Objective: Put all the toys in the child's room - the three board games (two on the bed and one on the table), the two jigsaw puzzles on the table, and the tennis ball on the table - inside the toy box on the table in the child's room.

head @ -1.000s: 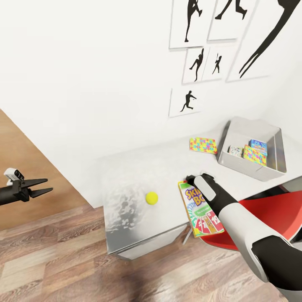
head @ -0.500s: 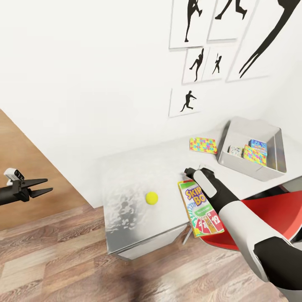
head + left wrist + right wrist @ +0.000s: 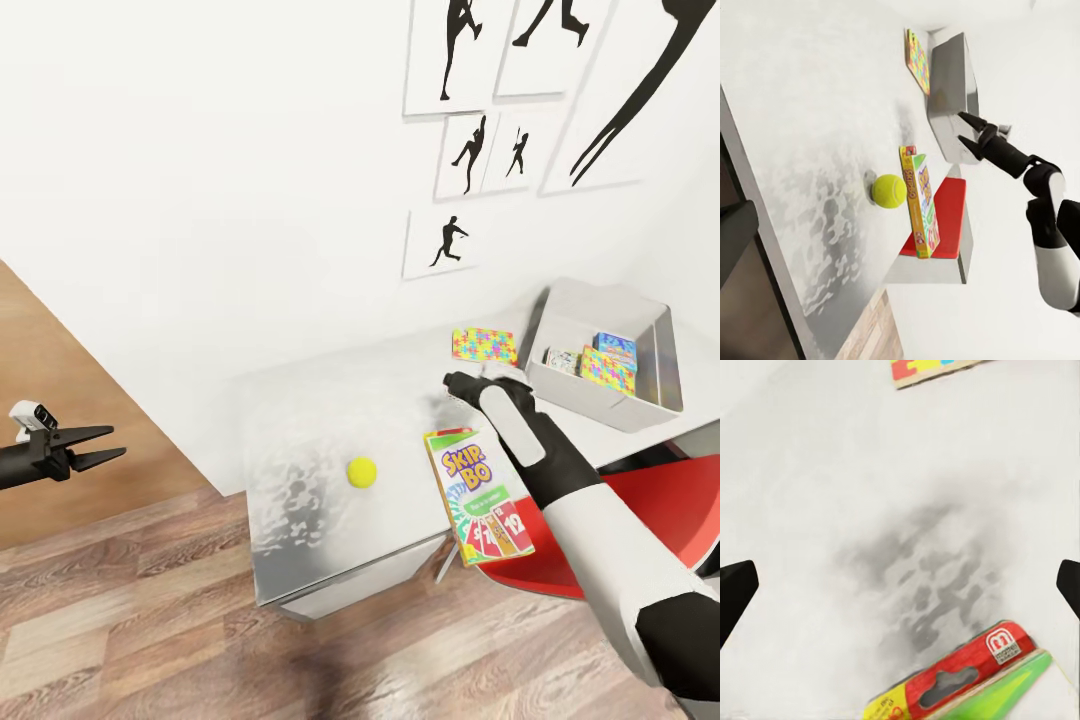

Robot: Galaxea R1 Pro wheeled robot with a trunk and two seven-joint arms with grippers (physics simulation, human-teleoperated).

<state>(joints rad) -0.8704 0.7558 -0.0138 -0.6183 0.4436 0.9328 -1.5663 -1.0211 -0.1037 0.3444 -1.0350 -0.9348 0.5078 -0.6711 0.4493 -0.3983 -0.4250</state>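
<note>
Skip-Bo box lying flat at table front edge, overhanging.
Right gripper hovering spread, empty, beyond the box's far end; left gripper idling, spread. Advice: be descending squarely, pinching one long edge.

Child's bedroom in a home: white wall with black baseball-player silhouette prints, wood-plank floor, pale desk carrying a tennis ball, SKIP BO game box, grey toy bin.
</note>
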